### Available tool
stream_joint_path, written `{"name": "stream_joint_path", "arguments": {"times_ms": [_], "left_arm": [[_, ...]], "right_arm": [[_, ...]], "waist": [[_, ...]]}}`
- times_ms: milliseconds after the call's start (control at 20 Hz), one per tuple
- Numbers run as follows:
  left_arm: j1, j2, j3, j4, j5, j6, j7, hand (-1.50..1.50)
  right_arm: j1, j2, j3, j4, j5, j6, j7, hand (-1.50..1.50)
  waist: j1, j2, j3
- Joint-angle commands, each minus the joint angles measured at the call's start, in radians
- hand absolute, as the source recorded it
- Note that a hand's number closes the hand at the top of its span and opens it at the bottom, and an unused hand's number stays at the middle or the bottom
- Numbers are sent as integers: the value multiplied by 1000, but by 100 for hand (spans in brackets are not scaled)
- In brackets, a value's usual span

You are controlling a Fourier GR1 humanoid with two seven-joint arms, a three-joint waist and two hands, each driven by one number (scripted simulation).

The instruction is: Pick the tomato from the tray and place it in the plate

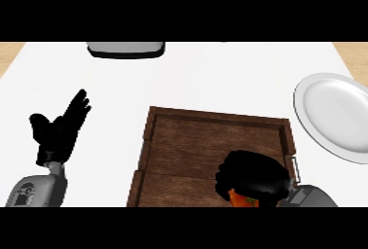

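Right hand (251, 171) sits low in the frame, right of centre, over the lower right part of the wooden tray (187, 146). Its fingers are curled down into a closed black clump round the tomato (241, 200). Only a small orange-red patch of the tomato with a bit of green shows, poking out under the hand at the bottom edge of the view; the rest is hidden. Can't tell whether the tomato touches the tray floor or is off it. The grey right forearm (314, 197) comes in at the lower right, just beside the tray's right wall, where a thin pale handle (294, 165) shows. The tray is dark brown with a raised rim, centre to lower centre of the frame, cut off at the bottom. The white plate (338, 121) is at the right edge, partly out of frame, near the tray's upper right corner but not touching it, with nothing in it. Left hand (61, 129) is at the left of the frame, well apart from the tray, resting open with fingers straight and pointing up, thumb out to the side, and the grey left forearm (32, 190) below it. White worktop (215, 73) under everything. A grey-and-black object (126, 48) sits at the top edge left of centre, mostly cropped, so I can't identify it.
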Motion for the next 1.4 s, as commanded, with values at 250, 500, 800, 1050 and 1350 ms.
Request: {"name": "stream_joint_path", "arguments": {"times_ms": [250,500,800,1050,1350], "left_arm": [[5,22,28,-18,7,6,15,0],[-3,-23,-12,-21,-5,18,25,0],[-29,13,18,0,3,2,25,0],[30,9,11,-54,1,-7,8,0],[-21,2,21,6,4,-13,20,0]], "right_arm": [[62,230,-366,146,1,-72,545,150],[-33,322,-408,19,54,-300,800,150],[-110,325,-483,-52,254,-502,950,150],[-202,311,-638,-36,139,-503,1015,150],[-207,247,-750,12,47,-547,1025,150]], "waist": [[-31,17,11],[-13,5,12],[-8,9,11],[6,9,12],[1,10,12]]}}
